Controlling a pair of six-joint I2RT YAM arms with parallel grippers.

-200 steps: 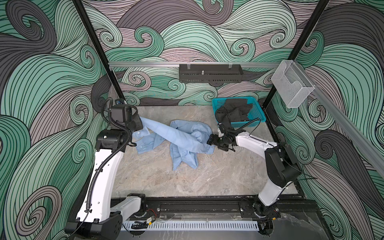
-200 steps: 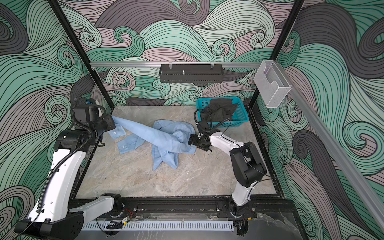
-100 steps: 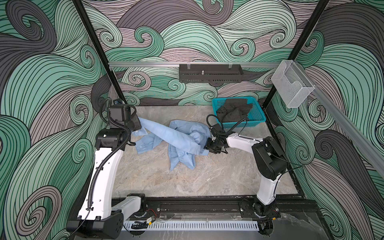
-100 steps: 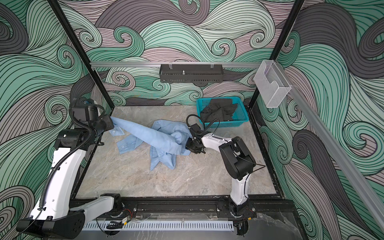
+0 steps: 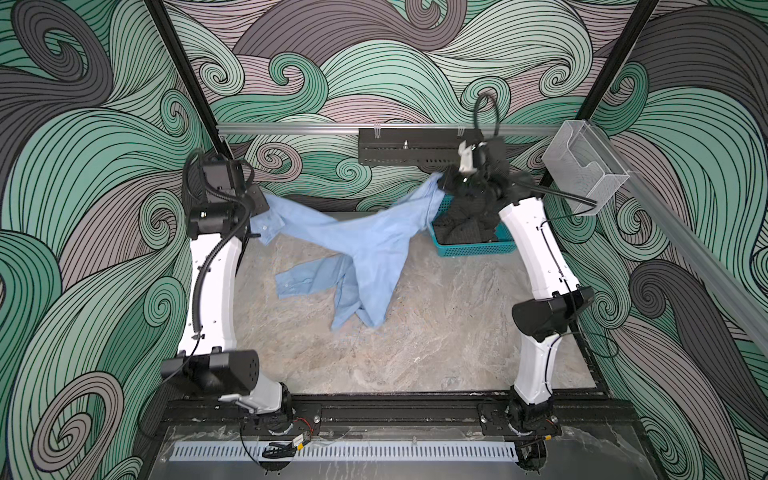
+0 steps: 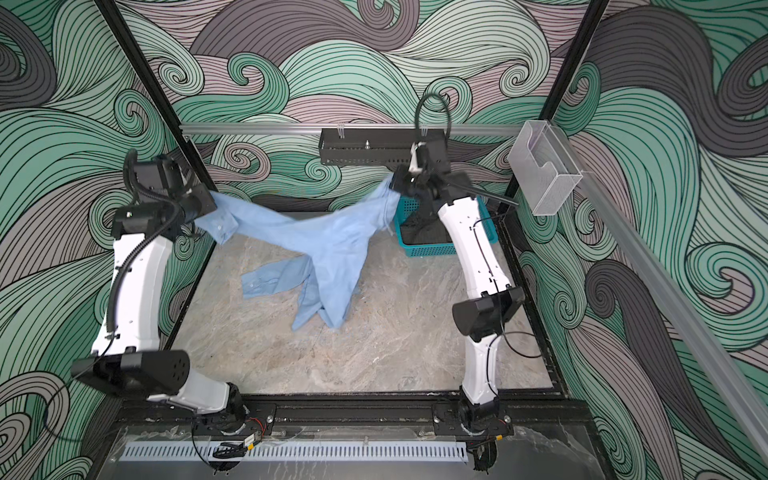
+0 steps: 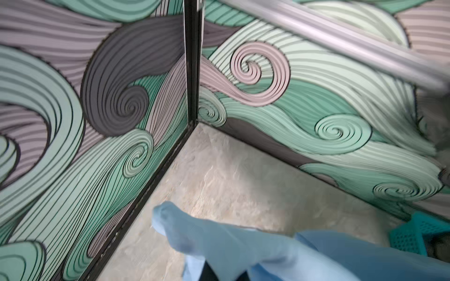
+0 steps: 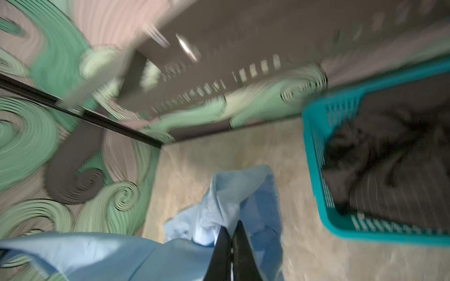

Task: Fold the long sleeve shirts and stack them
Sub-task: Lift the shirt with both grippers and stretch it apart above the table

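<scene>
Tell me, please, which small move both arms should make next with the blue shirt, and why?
Probably draw the two grippers a little further apart. The left gripper and right gripper are each shut on the light blue shirt, but its middle sags and a twisted bunch with one cuffed sleeve hangs to the table.

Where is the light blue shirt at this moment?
In both top views the light blue shirt hangs between the left tool and right tool, sagging to the table left of the teal basket.
</scene>
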